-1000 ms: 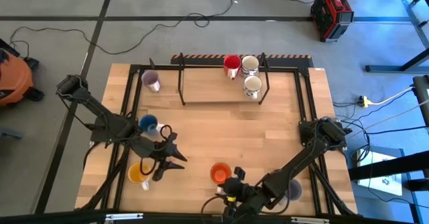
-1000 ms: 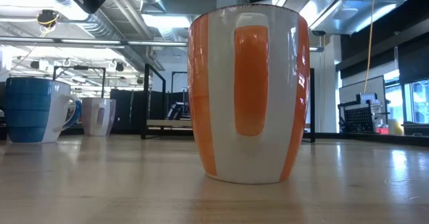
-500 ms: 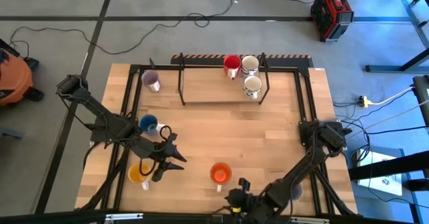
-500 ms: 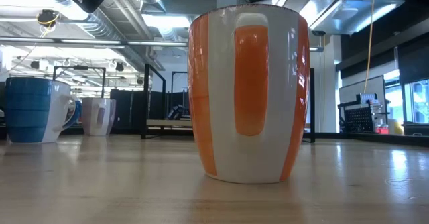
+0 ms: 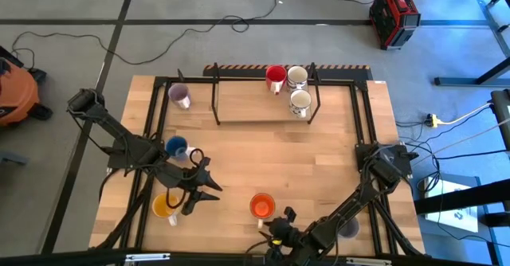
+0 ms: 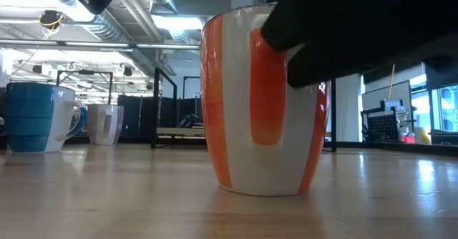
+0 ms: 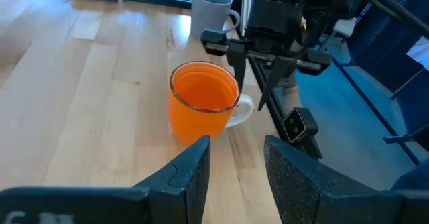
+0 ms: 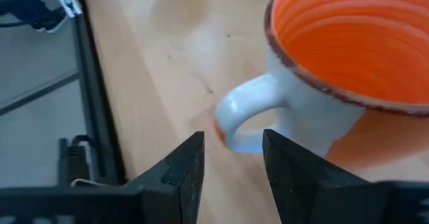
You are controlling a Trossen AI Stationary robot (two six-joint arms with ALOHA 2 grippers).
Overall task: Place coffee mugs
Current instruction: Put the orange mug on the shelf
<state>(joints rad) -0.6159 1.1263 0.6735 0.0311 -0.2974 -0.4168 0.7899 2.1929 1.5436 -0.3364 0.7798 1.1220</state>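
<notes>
The orange mug [image 5: 261, 205] stands upright on the table near its near edge, its white handle [image 8: 244, 110] turned toward my right gripper. My right gripper [image 5: 280, 218] is open and low at the near edge, a finger on either side of the handle's line, tips just short of it [image 8: 231, 143]. In the low view it is a dark blur [image 6: 343, 38] in front of the mug [image 6: 243, 103]. My left gripper [image 5: 209, 185] waits open to the mug's left [image 7: 236, 143]. The yellow-orange mug [image 5: 165, 206], the blue mug [image 5: 176, 146] and a lilac mug [image 5: 179, 96] stand at the left.
A red mug [image 5: 276, 77] and two white mugs [image 5: 296, 76] [image 5: 300, 101] stand on the black-framed shelf at the far edge. Another pale mug [image 7: 211, 6] sits near the right arm by the near edge. Black rails border the table; bare wood lies in the middle.
My right gripper drew back toward the near edge, then came forward and down toward the orange mug's handle; it now shows in the low view in front of the mug. The mug has not moved.
</notes>
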